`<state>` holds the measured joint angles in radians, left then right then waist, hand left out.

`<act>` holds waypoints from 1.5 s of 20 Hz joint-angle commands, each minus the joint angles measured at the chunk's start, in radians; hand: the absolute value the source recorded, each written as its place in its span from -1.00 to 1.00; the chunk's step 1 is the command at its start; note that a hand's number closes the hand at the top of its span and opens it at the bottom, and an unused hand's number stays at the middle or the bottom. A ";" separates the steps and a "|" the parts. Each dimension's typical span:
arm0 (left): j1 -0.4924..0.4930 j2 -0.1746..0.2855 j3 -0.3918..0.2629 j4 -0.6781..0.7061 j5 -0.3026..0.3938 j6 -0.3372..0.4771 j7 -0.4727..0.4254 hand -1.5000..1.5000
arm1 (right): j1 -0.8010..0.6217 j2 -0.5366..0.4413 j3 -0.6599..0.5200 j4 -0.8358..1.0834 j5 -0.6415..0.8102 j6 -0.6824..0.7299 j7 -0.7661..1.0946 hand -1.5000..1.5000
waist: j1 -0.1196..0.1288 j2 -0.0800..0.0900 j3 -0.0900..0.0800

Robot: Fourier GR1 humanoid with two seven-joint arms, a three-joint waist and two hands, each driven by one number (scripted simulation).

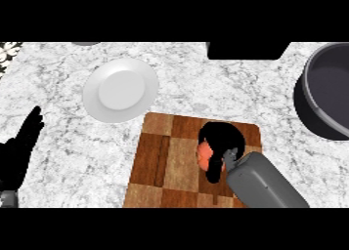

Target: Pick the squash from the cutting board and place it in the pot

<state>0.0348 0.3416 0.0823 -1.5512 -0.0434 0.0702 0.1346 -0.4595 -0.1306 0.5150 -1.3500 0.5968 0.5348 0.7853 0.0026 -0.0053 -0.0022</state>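
An orange squash (pixel 204 156) lies on the wooden cutting board (pixel 169 161), and only a sliver of it shows at the left of my right hand (pixel 222 141). That hand comes down over the squash with its fingers curled round it, hiding most of it. The dark grey pot (pixel 336 93) stands at the right edge of the counter, beyond the board's right corner. My left hand (pixel 14 151) rests open at the left edge, fingers pointing up, well away from the board.
A white plate (pixel 120 90) sits on the marble counter just beyond the board's upper left corner. A black object (pixel 248 50) lies at the counter's far edge, left of the pot. A patterned tile patch (pixel 2 56) shows at the top left.
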 commanded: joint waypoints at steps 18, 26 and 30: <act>-0.013 -0.005 0.052 0.032 -0.004 -0.024 -0.005 0.00 | -0.168 -0.260 -0.241 -0.054 0.342 -0.367 -0.028 1.00 | -0.015 -0.002 0.001; 0.040 -0.063 -0.002 -0.018 -0.044 -0.005 -0.020 0.00 | -0.182 -0.263 -0.345 -0.243 0.412 -0.457 0.084 1.00 | -0.007 0.001 0.002; 0.013 -0.035 0.019 -0.067 -0.053 -0.008 0.043 0.00 | -0.184 -0.334 -0.476 -0.229 0.352 -0.486 -0.023 1.00 | -0.001 0.004 0.003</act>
<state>0.0514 0.3105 0.1062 -1.5736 -0.0777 0.0512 0.1447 -0.6432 -0.4262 0.1346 -1.5732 0.9779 0.0899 0.8170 -0.0029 -0.0036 -0.0003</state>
